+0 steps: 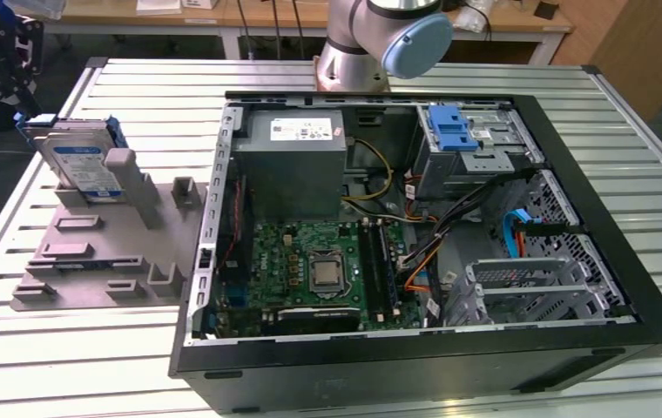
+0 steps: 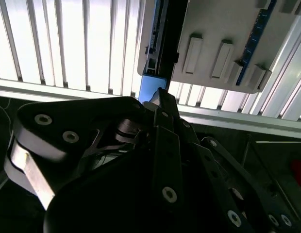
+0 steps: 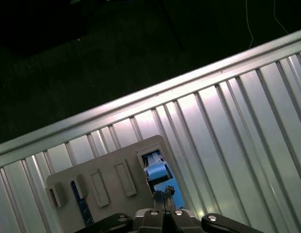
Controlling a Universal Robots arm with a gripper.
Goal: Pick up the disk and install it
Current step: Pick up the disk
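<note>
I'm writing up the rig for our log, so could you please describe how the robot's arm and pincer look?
The arm is a silvery-grey tube with a rounded joint closed by a pale blue cap. In both wrist views the pincer is matte black, built of flat, round-ended links pinned with small silver screws.

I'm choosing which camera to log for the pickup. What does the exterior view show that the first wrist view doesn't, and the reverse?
Exterior view's own: the open computer case with its motherboard, the blue latch on the drive cage, and the arm's base. First wrist view's own: a look straight down past the gripper onto the top edge of the disk, the gripper lined up over it. Shared: the disk standing on edge in the grey holder on the slatted metal table.
</note>
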